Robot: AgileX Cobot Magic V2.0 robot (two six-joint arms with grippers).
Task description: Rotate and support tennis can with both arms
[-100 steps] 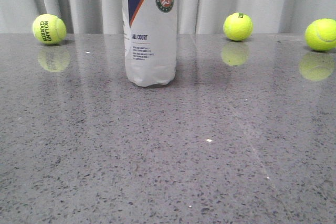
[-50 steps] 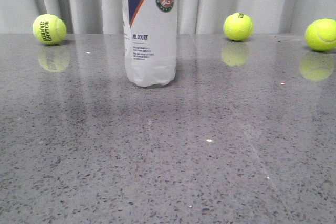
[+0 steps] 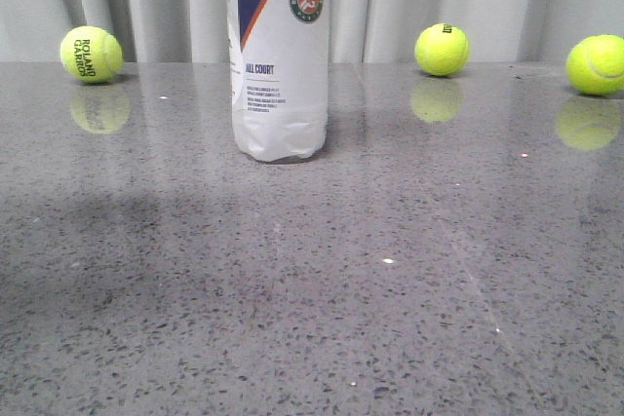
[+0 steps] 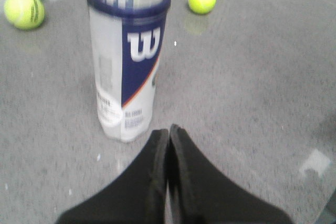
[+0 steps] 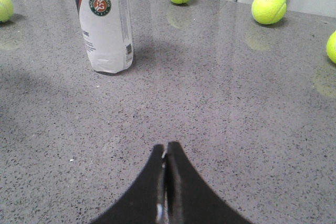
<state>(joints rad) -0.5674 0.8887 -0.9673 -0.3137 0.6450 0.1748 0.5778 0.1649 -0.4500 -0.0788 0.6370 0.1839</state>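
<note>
The tennis can point(image 4: 127, 56) is seen upright on the table point(image 3: 390, 270), long axis vertical, just ahead of the closed, empty left gripper point(image 4: 168, 132), while the closed, empty right gripper point(image 5: 165, 150) is held well apart from it.

The tennis can point(image 3: 280, 56) looks like glossy plastic; the table point(image 3: 390, 270) is polished speckled stone; balls point(image 3: 442, 50) fuzzy felt.

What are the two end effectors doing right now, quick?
Left end effector: closed, holding nothing, near the tennis can.
Right end effector: closed, holding nothing.
</note>
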